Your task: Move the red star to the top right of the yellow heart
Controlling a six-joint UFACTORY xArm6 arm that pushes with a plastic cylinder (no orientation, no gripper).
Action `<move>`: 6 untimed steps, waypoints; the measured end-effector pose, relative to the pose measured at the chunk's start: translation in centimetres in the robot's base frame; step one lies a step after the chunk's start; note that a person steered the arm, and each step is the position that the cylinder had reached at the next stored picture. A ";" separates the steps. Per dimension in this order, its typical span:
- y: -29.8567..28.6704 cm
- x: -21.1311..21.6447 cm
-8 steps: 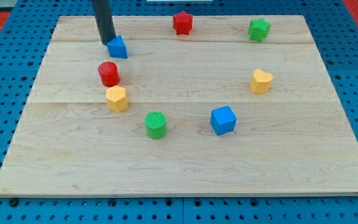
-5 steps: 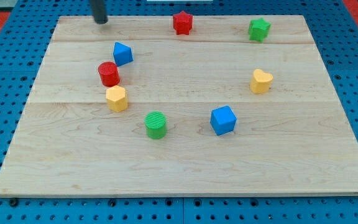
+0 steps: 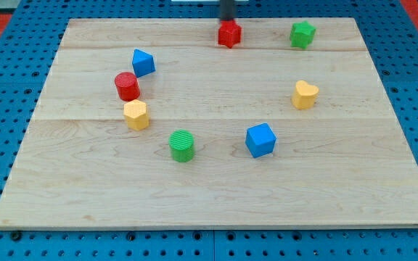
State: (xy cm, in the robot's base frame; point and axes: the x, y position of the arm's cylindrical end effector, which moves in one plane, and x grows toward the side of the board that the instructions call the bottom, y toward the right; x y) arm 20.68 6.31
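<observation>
Between the red star [image 3: 228, 34] and the yellow heart [image 3: 305, 94] the wooden board [image 3: 209, 188] lies open; a green star [image 3: 302, 33] sits near the top right corner, above the heart. The small, bright red star rests near the top edge, centre. My tip [image 3: 226, 19], a bare rod holding nothing, touches the red star's top side.

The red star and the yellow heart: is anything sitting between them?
No. In the camera view, only bare wood lies between the red star and the yellow heart; the green star sits off that line.
</observation>
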 end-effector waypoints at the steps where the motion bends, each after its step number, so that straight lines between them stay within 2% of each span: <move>1: 0.6 4.5; 2: -5.3 3.3; 3: -6.7 0.9; 4: -8.1 3.4; 5: -1.5 6.6; 6: 0.3 7.8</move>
State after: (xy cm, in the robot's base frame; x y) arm 28.45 6.60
